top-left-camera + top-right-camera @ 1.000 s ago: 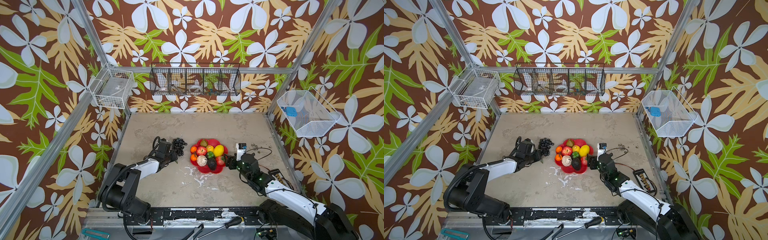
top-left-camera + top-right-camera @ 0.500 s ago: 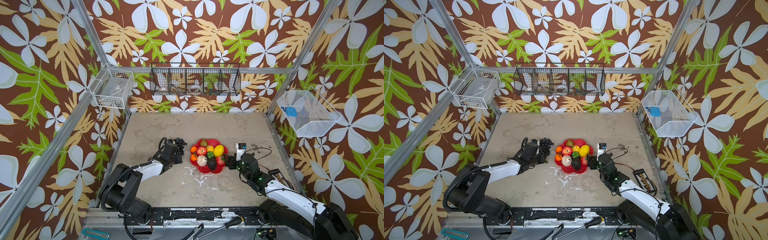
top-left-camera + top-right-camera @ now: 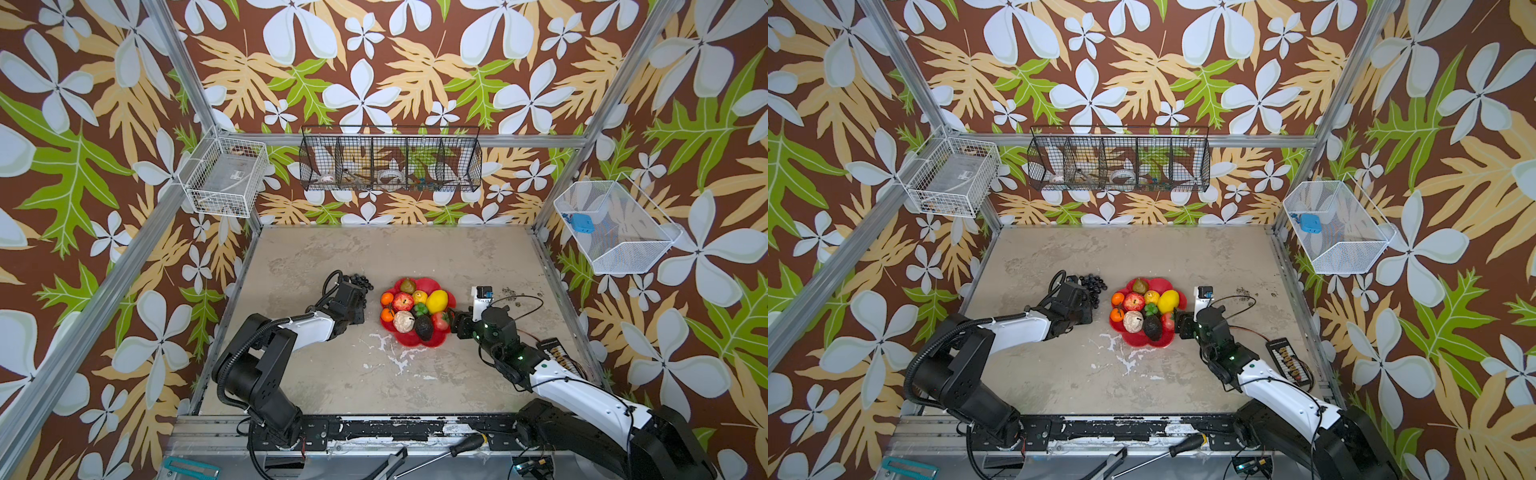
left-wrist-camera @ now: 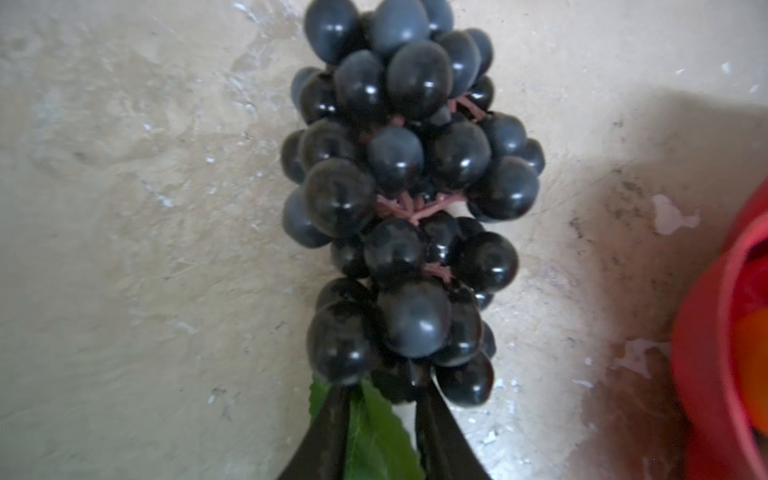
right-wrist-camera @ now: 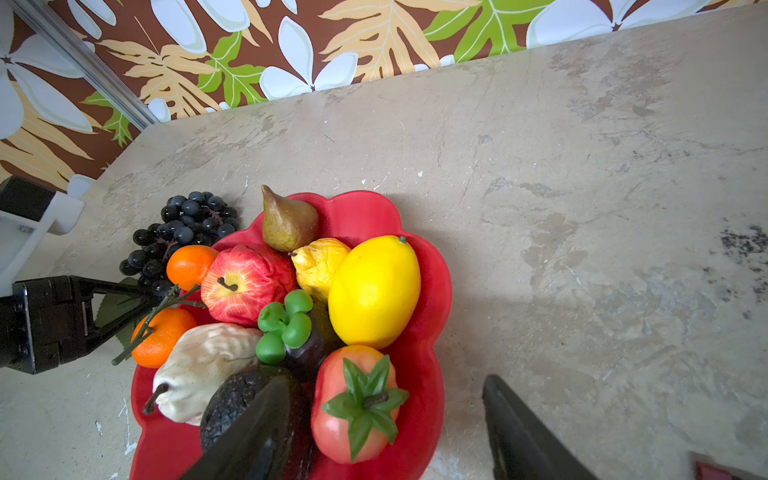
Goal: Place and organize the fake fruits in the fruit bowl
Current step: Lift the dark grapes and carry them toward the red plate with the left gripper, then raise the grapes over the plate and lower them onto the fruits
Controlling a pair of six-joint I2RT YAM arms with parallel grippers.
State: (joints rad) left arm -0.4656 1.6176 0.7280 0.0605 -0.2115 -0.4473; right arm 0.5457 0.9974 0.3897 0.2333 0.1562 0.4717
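Floral wallpaper (image 3: 374,83) (brown ground) surrounds stained tabletop (image 3: 395,257).

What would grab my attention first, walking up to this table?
The glossy red fruit bowl at the centre, heaped with bright fake fruits, a yellow lemon most of all. Beside it, a black grape bunch lies on the table with the left gripper at its leafy end.

We look steeply down from high above the front edge in both top views, taking in the whole desk (image 3: 415,257). Our left wrist camera sits very close, facing down past the left hand (image 4: 380,388) at the grape bunch (image 4: 407,187). Our right wrist camera looks slantwise across the fruit bowl (image 5: 434,291) towards the patterned wall (image 5: 374,41); both wrist views share the bunch and part of the bowl's rim.
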